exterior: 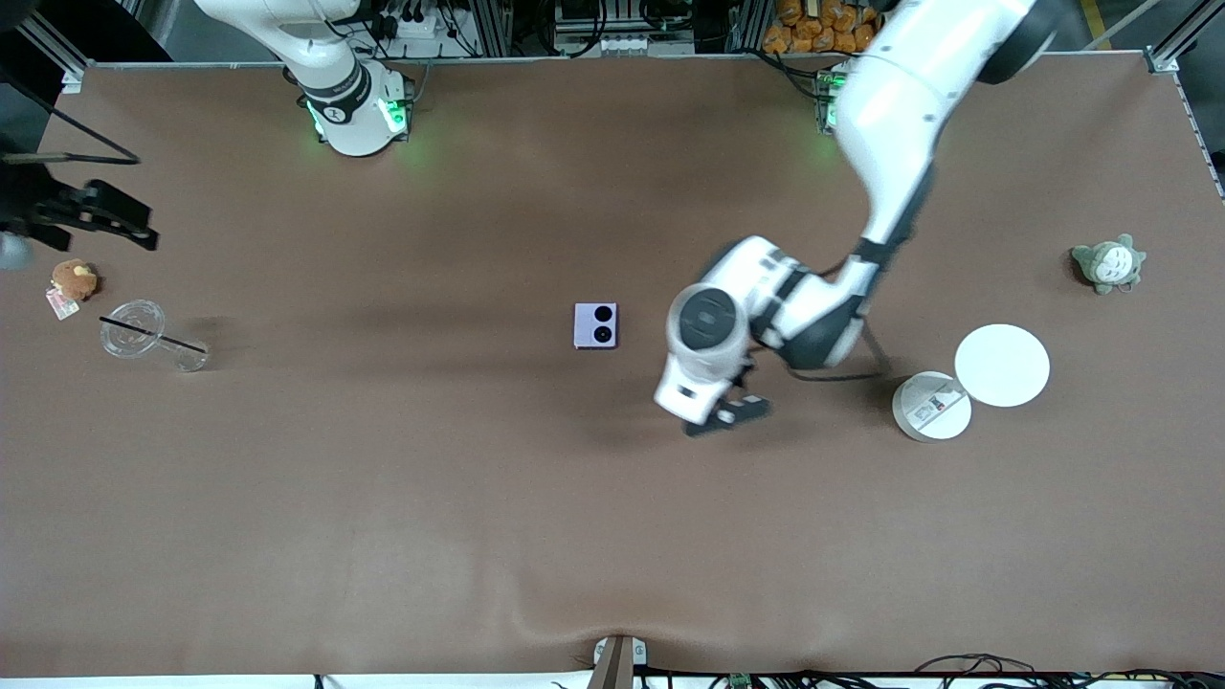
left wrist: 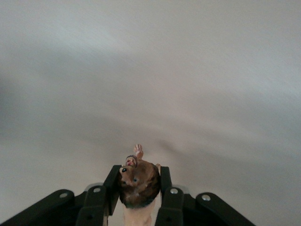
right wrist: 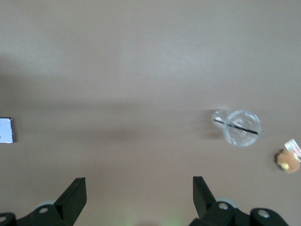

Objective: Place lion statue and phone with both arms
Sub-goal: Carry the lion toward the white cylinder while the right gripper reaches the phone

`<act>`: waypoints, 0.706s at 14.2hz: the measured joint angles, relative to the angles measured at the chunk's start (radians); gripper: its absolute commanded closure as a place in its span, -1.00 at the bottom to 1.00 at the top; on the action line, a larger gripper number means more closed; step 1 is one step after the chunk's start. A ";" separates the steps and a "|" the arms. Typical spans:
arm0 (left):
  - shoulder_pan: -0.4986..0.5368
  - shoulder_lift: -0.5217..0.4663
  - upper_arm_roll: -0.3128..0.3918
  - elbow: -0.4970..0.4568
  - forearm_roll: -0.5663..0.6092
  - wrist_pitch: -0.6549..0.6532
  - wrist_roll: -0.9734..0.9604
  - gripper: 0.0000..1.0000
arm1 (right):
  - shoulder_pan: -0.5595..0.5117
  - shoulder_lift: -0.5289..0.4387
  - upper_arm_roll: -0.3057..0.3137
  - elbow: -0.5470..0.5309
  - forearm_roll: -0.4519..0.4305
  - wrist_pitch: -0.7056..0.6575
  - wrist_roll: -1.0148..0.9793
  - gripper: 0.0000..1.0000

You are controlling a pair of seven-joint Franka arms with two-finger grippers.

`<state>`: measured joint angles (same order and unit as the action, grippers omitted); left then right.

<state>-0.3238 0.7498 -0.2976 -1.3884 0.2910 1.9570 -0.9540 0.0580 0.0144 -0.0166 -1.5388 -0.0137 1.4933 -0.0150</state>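
The lion statue [left wrist: 139, 184] is a small orange-brown figurine with a darker head, clamped between the fingers of my left gripper [left wrist: 139, 171]. In the front view my left gripper [exterior: 727, 413] is over bare table, toward the left arm's end from the phone; the statue is hidden there. The phone [exterior: 595, 325] is pale lavender with two black circles and lies flat mid-table; its edge also shows in the right wrist view [right wrist: 6, 130]. My right gripper [right wrist: 138, 197] is open and empty, high over the table near its own base; that arm is moving.
Two white round discs [exterior: 1002, 365] [exterior: 931, 406] lie toward the left arm's end, with a grey-green plush toy [exterior: 1108, 263] farther off. A clear cup with a straw [exterior: 134, 328] and a round brown plush toy [exterior: 74, 278] lie at the right arm's end.
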 measured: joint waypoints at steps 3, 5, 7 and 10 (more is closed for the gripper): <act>0.105 -0.013 0.000 -0.011 0.001 -0.017 0.102 1.00 | 0.120 0.092 0.007 -0.001 0.030 0.109 0.015 -1.00; 0.155 -0.013 0.001 -0.023 0.014 -0.017 0.175 1.00 | 0.179 0.172 0.008 -0.002 0.088 0.172 0.072 -1.00; 0.195 -0.012 0.001 -0.031 0.038 -0.017 0.237 1.00 | 0.229 0.252 0.008 -0.001 0.109 0.243 0.166 -1.00; 0.238 -0.010 0.002 -0.041 0.045 -0.016 0.309 1.00 | 0.328 0.351 0.008 -0.001 0.109 0.359 0.327 -1.00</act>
<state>-0.0858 0.7400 -0.2961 -1.4295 0.3362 1.9410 -0.6446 0.3863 0.3655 -0.0081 -1.5394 0.0953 1.8525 0.3123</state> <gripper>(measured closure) 0.626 0.000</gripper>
